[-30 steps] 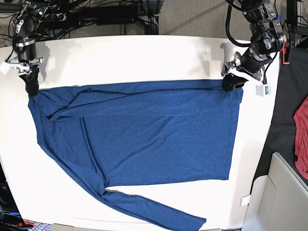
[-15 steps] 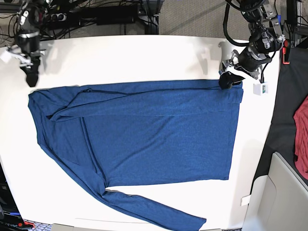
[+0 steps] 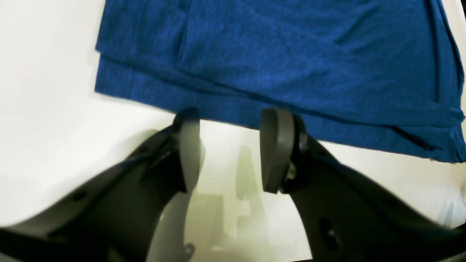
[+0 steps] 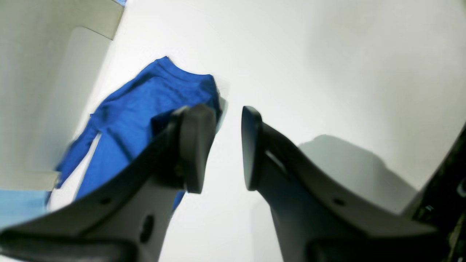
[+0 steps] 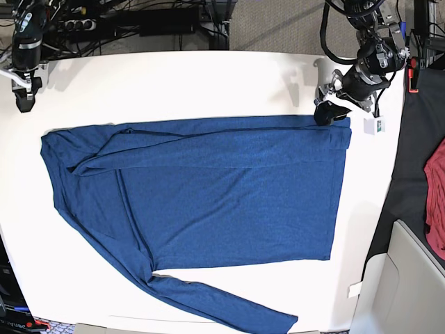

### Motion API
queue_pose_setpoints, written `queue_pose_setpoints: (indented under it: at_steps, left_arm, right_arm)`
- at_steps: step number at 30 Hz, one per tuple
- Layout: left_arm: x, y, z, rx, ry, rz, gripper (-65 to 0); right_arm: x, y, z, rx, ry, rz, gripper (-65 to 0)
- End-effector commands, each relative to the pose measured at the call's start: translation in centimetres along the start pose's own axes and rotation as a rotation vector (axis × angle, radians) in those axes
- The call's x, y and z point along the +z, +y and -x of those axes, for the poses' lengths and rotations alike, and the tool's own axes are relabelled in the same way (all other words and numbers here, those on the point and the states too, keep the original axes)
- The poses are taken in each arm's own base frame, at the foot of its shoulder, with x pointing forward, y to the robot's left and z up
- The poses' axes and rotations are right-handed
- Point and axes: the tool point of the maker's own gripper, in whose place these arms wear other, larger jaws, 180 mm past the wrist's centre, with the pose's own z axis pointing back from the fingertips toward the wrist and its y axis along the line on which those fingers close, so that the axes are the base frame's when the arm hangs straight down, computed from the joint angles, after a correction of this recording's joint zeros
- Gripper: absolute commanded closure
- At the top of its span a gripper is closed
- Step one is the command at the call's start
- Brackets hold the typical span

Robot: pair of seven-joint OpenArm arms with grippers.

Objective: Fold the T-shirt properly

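Note:
The blue T-shirt [image 5: 222,202] lies spread flat on the white table [image 5: 174,83]. Its far edge is folded over, and one long sleeve [image 5: 222,306] trails toward the front edge. My left gripper [image 5: 325,111] hovers at the shirt's far right corner. In the left wrist view it [image 3: 233,114] is open, with the shirt's edge [image 3: 291,72] just past its fingertips and nothing between them. My right gripper [image 5: 25,97] sits near the far left table corner, away from the cloth. In the right wrist view it [image 4: 222,111] is open and empty, with the shirt [image 4: 145,102] off to its left.
A red cloth [image 5: 437,202] hangs at the right edge over dark fabric. A grey bin [image 5: 407,278] stands at the lower right. Cables and a power strip [image 5: 139,21] run behind the far table edge. A white tag [image 5: 377,126] dangles from the left arm.
The right gripper has lifted off the shirt's far left corner and pulled back toward the table corner. The left gripper has drawn slightly back from the far right corner.

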Motion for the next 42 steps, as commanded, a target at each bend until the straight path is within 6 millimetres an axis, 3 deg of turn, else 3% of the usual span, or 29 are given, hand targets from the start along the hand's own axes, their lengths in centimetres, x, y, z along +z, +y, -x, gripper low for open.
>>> queue_pose_setpoints:
  at_steps: [1,7,15,23,39,42]
  left_arm:
    - [0.3,-0.4,-0.8,-0.013,-0.027,0.014,-26.5]
    - [-0.1,0.1,-0.1,0.005,-0.001,0.006,-26.8]
    - [-0.5,1.4,1.2,0.036,0.037,-0.014,-31.6]
    - [-1.2,2.2,3.4,0.106,0.085,-0.022,-31.7]
    - [-4.9,1.7,3.0,0.222,0.092,0.021,-31.3]
    - [-5.7,1.6,2.8,0.235,0.098,0.031,-28.4]
  right_arm:
    - [-0.1,0.9,-1.2,0.029,-0.029,-0.028,-17.4]
    - [-1.2,2.0,-2.8,0.078,-0.057,-0.054,-17.4]
    - [-1.4,2.3,-3.2,0.089,-0.065,-0.059,-17.4]
    - [-1.4,2.4,-3.9,0.1,-0.074,-0.062,-17.4]
    - [-1.5,2.5,-4.1,0.103,-0.079,-0.066,-17.4]
    - [-1.6,2.4,-3.9,0.101,-0.074,-0.063,-17.4]
